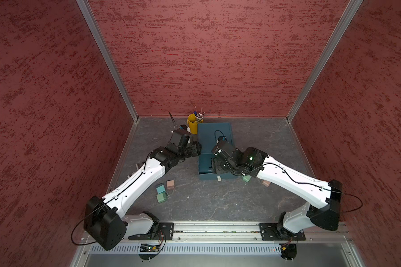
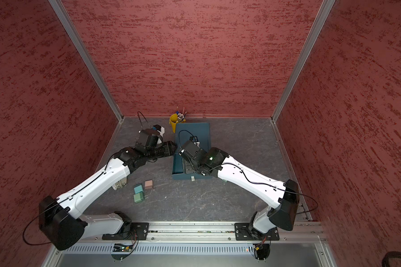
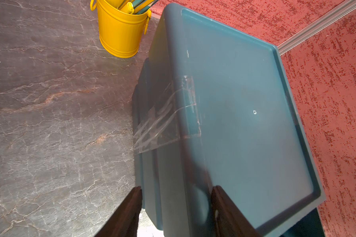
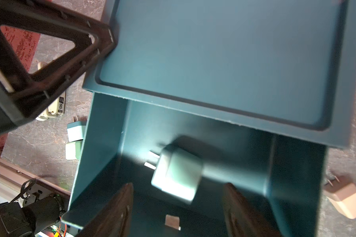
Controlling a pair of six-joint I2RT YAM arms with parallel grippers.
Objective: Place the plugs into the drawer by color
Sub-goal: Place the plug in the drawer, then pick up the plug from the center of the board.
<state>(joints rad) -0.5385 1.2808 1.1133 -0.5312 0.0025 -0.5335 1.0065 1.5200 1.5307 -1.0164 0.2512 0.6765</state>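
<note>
The dark teal drawer (image 1: 214, 129) chest stands at the back middle, and its top drawer (image 4: 103, 133) is pulled out. A light teal plug (image 4: 177, 172) shows blurred inside it, free of both fingers. My right gripper (image 4: 179, 184) hangs open just above that drawer. My left gripper (image 3: 176, 188) is part open across the drawer chest's left top edge (image 3: 234, 102), with one finger on the side wall and the other on the lid. On the table left of the chest lie a pinkish beige plug (image 1: 170, 184), a teal-blue plug (image 1: 159, 189) and a mint green plug (image 1: 161, 198). Under my right arm lie another mint plug (image 1: 247, 178) and another beige plug (image 1: 266, 183).
A yellow pen cup (image 1: 192, 124) stands against the back wall, just left of the chest. A beige-grey strip (image 2: 119, 183) lies under my left forearm. Red walls close in on three sides, and an aluminium rail (image 1: 218, 228) carries both arm bases at the front.
</note>
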